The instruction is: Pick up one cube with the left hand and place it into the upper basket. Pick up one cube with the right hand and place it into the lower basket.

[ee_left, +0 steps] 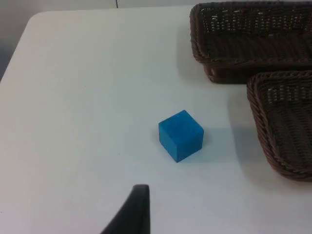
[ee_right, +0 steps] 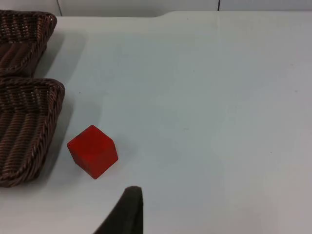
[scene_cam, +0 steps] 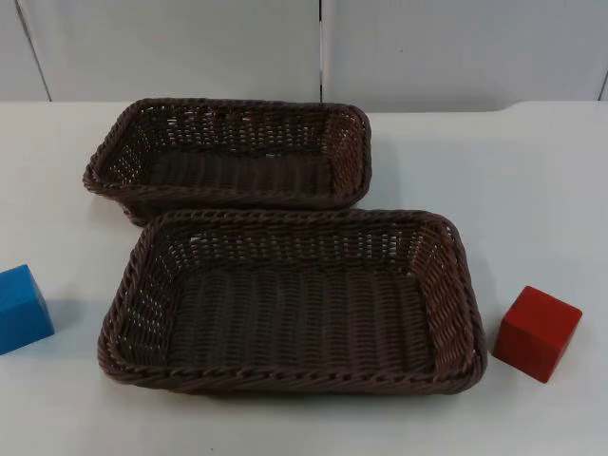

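top view: blue cube (scene_cam: pixel 21 308), red cube (scene_cam: pixel 536 332) beside lower basket (scene_cam: pixel 285 380).

Lab bench: bare white table (scene_cam: pixel 532 171), grey partition wall (scene_cam: pixel 190 47).

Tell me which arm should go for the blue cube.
Left. The blue cube lies at the left of the lower basket, and the left tool's wrist view looks straight onto it. The red cube lies on the right arm's side.

white table (scene_cam: pixel 285 432), grey partition wall (scene_cam: pixel 171 47)
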`<action>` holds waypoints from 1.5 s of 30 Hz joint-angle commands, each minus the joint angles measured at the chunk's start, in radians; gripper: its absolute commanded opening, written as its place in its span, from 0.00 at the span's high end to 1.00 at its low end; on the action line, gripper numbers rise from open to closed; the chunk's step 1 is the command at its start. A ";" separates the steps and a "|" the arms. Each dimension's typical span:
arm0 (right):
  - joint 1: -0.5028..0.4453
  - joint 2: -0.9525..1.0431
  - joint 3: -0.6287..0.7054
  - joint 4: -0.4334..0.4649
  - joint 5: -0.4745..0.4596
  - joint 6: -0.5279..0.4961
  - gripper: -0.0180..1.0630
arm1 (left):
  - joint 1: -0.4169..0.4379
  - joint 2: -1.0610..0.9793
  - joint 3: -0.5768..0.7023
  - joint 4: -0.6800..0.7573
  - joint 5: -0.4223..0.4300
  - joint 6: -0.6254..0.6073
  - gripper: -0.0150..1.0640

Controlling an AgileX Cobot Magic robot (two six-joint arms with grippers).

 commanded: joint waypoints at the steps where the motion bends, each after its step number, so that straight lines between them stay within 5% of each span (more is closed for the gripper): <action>1: 0.003 -0.003 0.001 0.004 -0.006 -0.007 0.01 | 0.001 -0.004 -0.016 -0.008 -0.015 -0.001 0.01; 26: 0.003 -0.003 0.001 0.004 -0.006 -0.007 0.01 | 0.001 0.255 -0.135 -0.025 -0.030 -0.001 0.01; 45: 0.003 -0.003 0.001 0.004 -0.006 -0.007 0.01 | 0.001 0.613 -0.135 -0.032 -0.202 -0.001 0.01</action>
